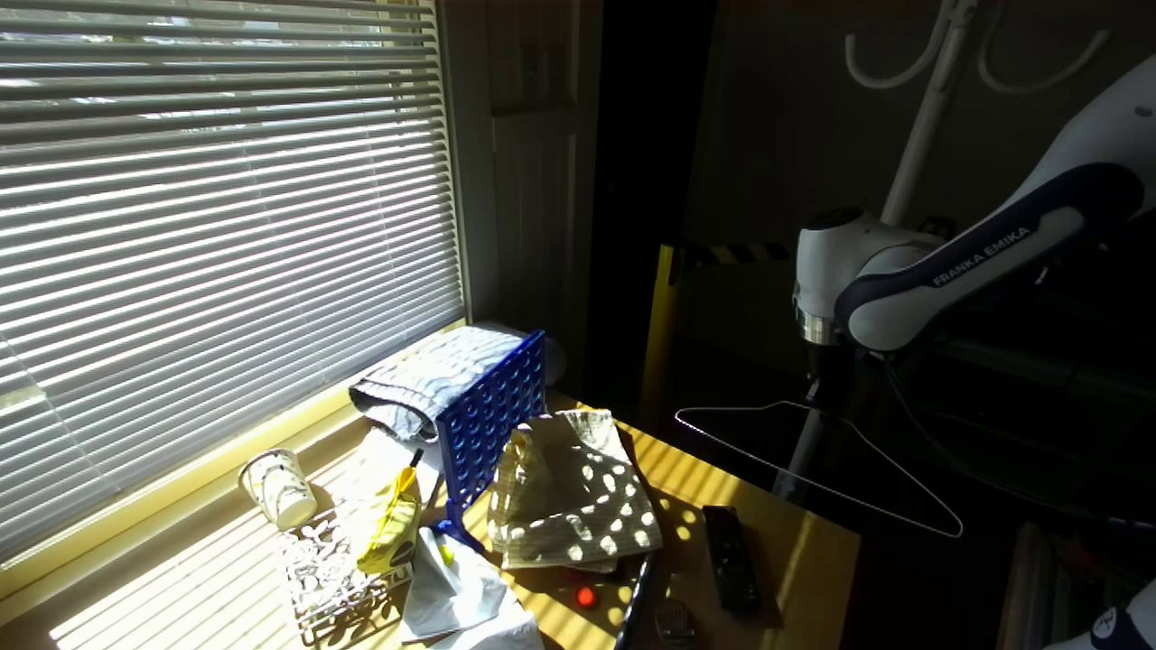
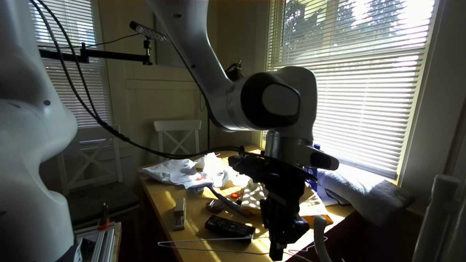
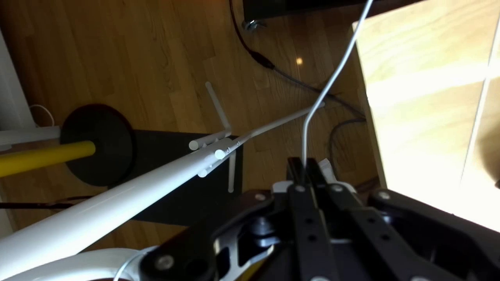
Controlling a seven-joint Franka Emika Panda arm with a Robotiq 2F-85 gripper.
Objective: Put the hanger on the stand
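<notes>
Claw (image 3: 304, 168) pinching hanger (image 3: 331, 81), table (image 1: 808, 560) (sun-striped), blinds (image 1: 226, 235)

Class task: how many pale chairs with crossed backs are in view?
2, in an exterior view: far chair beyond the table; near chair at picture left, partly hidden. Others may be hidden.

The hanger (image 3: 328, 84) is in the pincer (image 3: 306, 167), the stand (image 3: 129, 200) near the table (image 3: 422, 121).
</notes>
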